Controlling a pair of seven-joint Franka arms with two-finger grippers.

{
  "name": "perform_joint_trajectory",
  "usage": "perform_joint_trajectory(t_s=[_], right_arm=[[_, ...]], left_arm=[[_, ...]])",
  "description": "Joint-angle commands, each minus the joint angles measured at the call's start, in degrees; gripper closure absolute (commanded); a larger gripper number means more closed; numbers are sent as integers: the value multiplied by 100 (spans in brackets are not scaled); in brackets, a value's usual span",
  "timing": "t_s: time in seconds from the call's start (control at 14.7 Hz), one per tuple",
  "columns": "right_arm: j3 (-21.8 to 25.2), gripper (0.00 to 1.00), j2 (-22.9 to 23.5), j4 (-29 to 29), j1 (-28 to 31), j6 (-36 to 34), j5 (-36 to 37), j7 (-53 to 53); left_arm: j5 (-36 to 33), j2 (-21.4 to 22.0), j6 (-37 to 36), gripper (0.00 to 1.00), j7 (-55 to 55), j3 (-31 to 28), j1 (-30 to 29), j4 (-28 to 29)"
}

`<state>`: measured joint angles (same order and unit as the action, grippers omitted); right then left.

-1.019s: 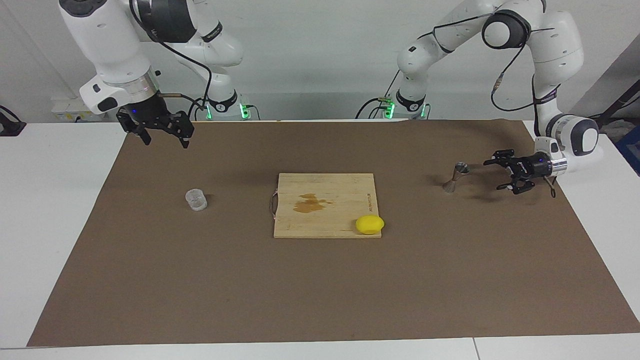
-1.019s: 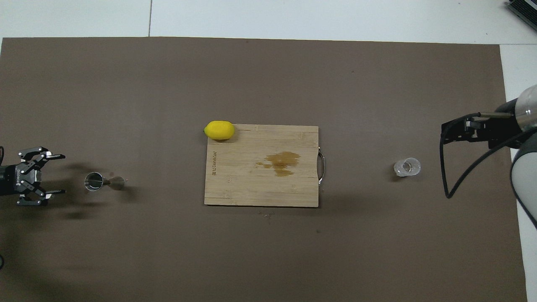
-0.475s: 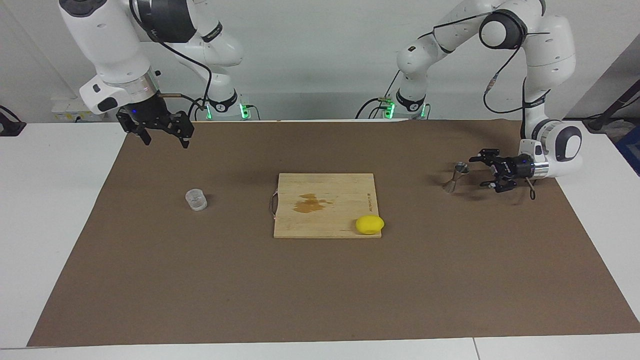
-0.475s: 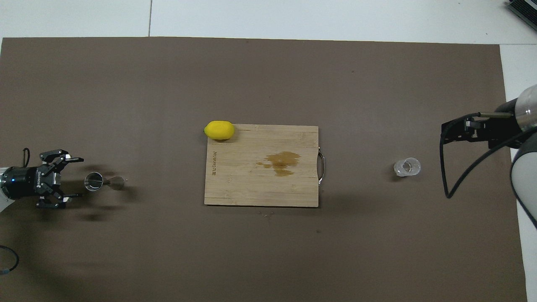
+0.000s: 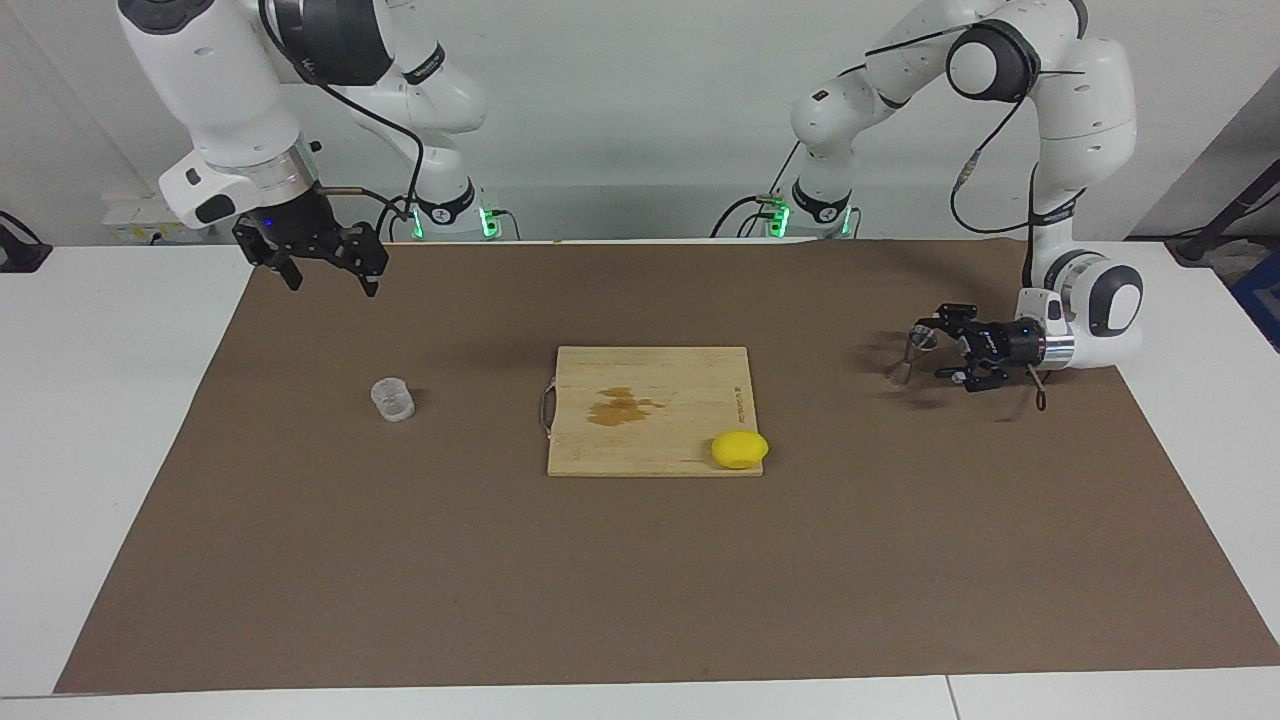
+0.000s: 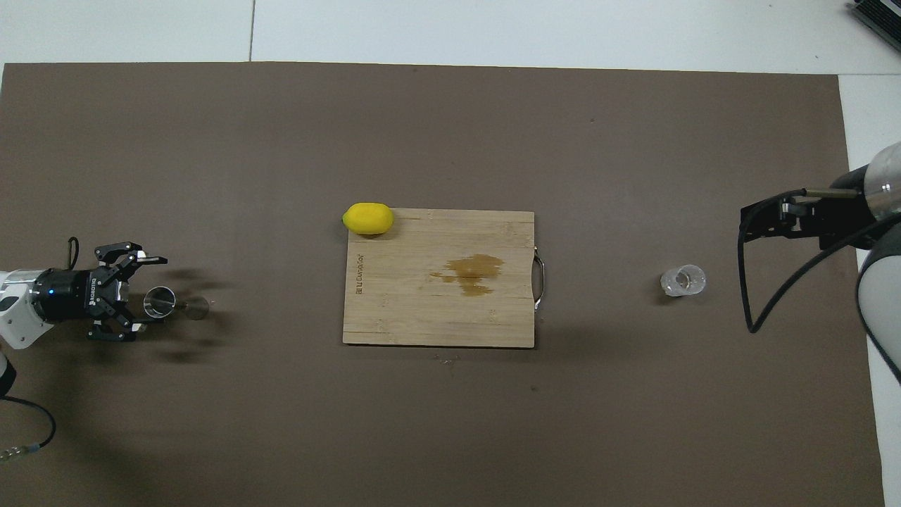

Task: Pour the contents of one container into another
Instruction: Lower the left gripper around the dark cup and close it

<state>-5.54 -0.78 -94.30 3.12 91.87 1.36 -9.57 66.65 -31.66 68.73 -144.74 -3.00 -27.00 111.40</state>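
Overhead view only: jigger (image 6: 160, 303) between open left gripper (image 6: 144, 293) fingertips.

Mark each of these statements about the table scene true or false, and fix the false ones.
1. The lemon rests at a corner of the cutting board. True.
2. The clear cup is held by the right end effector. False: the cup stands alone on the brown mat; the right end effector hangs open in the air, apart from it.
3. The left end effector is open beside the metal jigger. True.
4. The jigger lies on the cutting board. False: it stands upright on the mat toward the left arm's end.
5. A brown stain marks the board. True.
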Motion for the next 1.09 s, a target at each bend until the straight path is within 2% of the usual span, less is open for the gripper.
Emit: perform_joint_trajectory(t_s=[0.0, 0.34, 0.54, 0.81, 1.02], right_arm=[[-18, 0, -45, -10, 66, -73, -75, 131], [-18, 0, -54, -10, 66, -73, -75, 131], [-18, 0, -54, -10, 66, -73, -75, 131], [-18, 0, -54, -10, 66, -73, -75, 131], [-18, 0, -54, -10, 66, -73, -75, 131]], left_arm=[[94, 187, -71, 0, -116, -113, 63, 198], [-55, 187, -141, 2, -81, -140, 55, 206], [-195, 187, -141, 13, -81, -140, 19, 206], [-415, 187, -53, 13, -81, -140, -7, 162], [-424, 187, -53, 25, -81, -140, -7, 154]])
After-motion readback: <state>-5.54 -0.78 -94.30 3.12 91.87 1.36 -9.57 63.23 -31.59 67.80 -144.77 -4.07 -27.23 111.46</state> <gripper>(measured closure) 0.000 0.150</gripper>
